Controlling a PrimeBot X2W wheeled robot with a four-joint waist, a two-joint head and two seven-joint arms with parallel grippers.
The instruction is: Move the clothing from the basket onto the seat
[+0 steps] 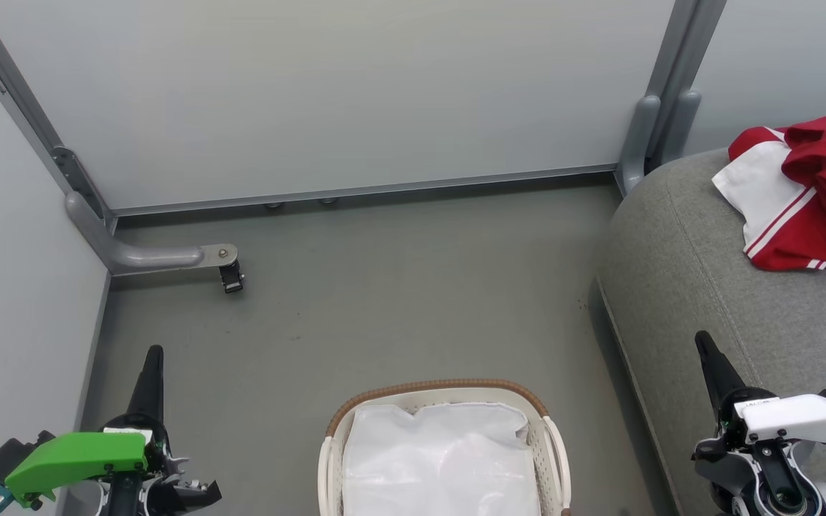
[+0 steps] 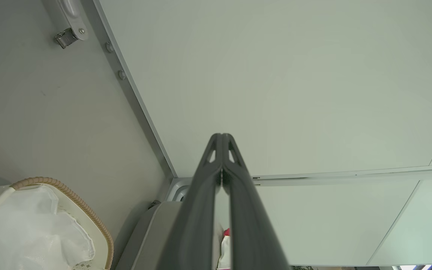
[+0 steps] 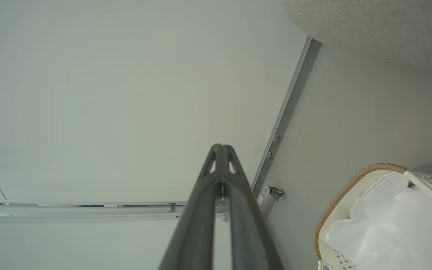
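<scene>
The clothing (image 1: 807,190), red with white panels and thin stripes, lies heaped on the grey seat (image 1: 700,287) at the right. A sliver of red and white clothing (image 2: 225,240) peeks between the left fingers in the left wrist view. The white basket (image 1: 384,398) with a brown woven rim stands on the floor at bottom centre, showing just its white cloth liner (image 1: 442,459). My left gripper (image 1: 155,351) is shut and empty, left of the basket. My right gripper (image 1: 701,337) is shut and empty, over the seat's front edge. The basket (image 2: 88,213) (image 3: 345,187) also appears in both wrist views.
Pale partition panels (image 1: 327,93) wall in the grey floor (image 1: 384,301) at the back and left. A grey panel foot with a small castor (image 1: 230,276) juts onto the floor at the left. Another grey post (image 1: 642,143) stands by the seat's far corner.
</scene>
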